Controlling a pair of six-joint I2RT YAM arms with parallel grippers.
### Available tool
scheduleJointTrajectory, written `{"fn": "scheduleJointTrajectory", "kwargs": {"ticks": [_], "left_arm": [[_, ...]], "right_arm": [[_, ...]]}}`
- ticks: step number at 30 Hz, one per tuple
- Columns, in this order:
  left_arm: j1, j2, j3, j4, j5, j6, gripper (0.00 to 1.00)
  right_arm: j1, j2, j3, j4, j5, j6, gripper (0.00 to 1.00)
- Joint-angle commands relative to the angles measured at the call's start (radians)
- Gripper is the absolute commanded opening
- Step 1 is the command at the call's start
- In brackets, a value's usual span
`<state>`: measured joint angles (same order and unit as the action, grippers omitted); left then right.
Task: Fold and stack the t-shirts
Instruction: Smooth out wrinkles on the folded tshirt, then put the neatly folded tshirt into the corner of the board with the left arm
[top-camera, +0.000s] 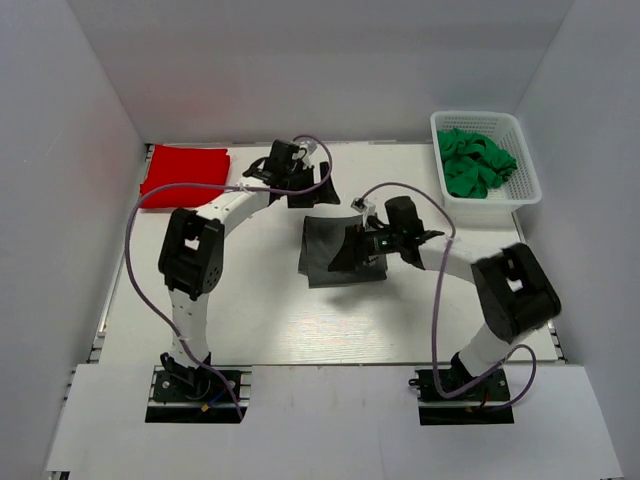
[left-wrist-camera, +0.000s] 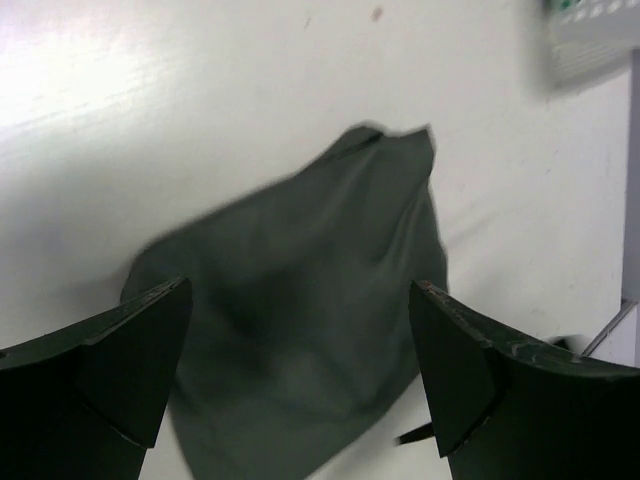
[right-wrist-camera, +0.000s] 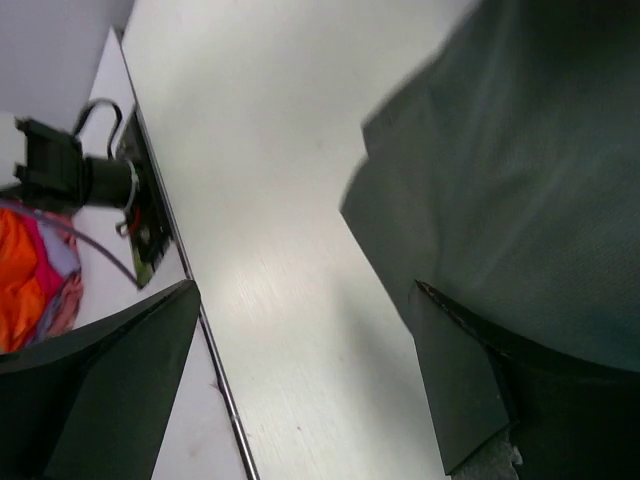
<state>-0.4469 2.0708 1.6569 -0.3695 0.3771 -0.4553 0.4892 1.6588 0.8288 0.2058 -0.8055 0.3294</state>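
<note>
A dark grey t-shirt (top-camera: 332, 250) lies folded in a small rectangle at the middle of the table. A red t-shirt (top-camera: 185, 170) lies folded flat at the back left corner. My left gripper (top-camera: 312, 194) hovers just past the grey shirt's far edge, open and holding nothing. From the left wrist, the grey t-shirt (left-wrist-camera: 300, 290) spreads below the wide-apart fingers of the left gripper (left-wrist-camera: 300, 372). My right gripper (top-camera: 357, 250) is open over the shirt's right side. In the right wrist view the grey t-shirt (right-wrist-camera: 520, 170) lies beside the right gripper (right-wrist-camera: 305, 385), with bare table between the fingers.
A white basket (top-camera: 523, 180) holding crumpled green cloth (top-camera: 473, 162) stands at the back right; its corner basket (left-wrist-camera: 592, 30) shows in the left wrist view. White walls enclose the table. The left arm's base (right-wrist-camera: 70, 175) stands at the near table edge.
</note>
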Motion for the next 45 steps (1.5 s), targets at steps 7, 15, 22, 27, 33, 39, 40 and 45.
{"fn": "scheduleJointTrajectory", "kwargs": {"ticks": [7, 15, 22, 27, 33, 39, 40, 45], "left_arm": [[0.004, -0.302, -0.316, -0.1, -0.171, -0.083, 1.0], [-0.018, -0.235, -0.391, -0.063, -0.149, -0.097, 0.89], [-0.018, -0.154, -0.404, -0.006, -0.136, -0.085, 0.86], [-0.041, -0.113, -0.394, -0.019, -0.115, -0.039, 0.8], [-0.098, -0.092, -0.445, 0.05, 0.017, -0.037, 0.72], [-0.107, -0.081, -0.456, 0.063, -0.029, -0.069, 0.49], [-0.107, -0.081, -0.445, 0.063, -0.038, -0.069, 0.45], [-0.107, -0.052, -0.353, 0.072, -0.07, -0.048, 0.06]], "right_arm": [[-0.026, -0.408, 0.021, -0.104, 0.439, 0.007, 0.9], [-0.067, -0.576, 0.001, -0.25, 0.571, 0.059, 0.9], [-0.089, -0.623, -0.014, -0.31, 0.605, 0.051, 0.9], [-0.103, -0.639, -0.03, -0.321, 0.603, 0.059, 0.9], [-0.115, -0.64, -0.056, -0.312, 0.592, 0.079, 0.9], [-0.127, -0.653, -0.077, -0.301, 0.586, 0.092, 0.9], [-0.132, -0.653, -0.077, -0.302, 0.589, 0.089, 0.9], [-0.144, -0.672, -0.079, -0.322, 0.612, 0.086, 0.9]]}}
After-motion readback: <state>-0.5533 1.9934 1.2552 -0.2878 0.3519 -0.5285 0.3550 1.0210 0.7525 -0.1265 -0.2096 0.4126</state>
